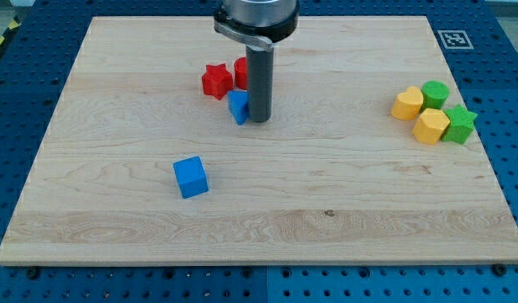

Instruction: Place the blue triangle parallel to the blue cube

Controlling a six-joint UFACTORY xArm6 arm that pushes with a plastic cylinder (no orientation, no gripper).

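Observation:
The blue triangle sits a little above the middle of the wooden board, partly hidden by my rod. My tip rests on the board right against the triangle's right side. The blue cube lies apart, lower and to the view's left of the triangle and the tip.
A red star and another red block, half hidden behind the rod, lie just above the blue triangle. At the view's right edge sit two yellow blocks, a green cylinder and a green star.

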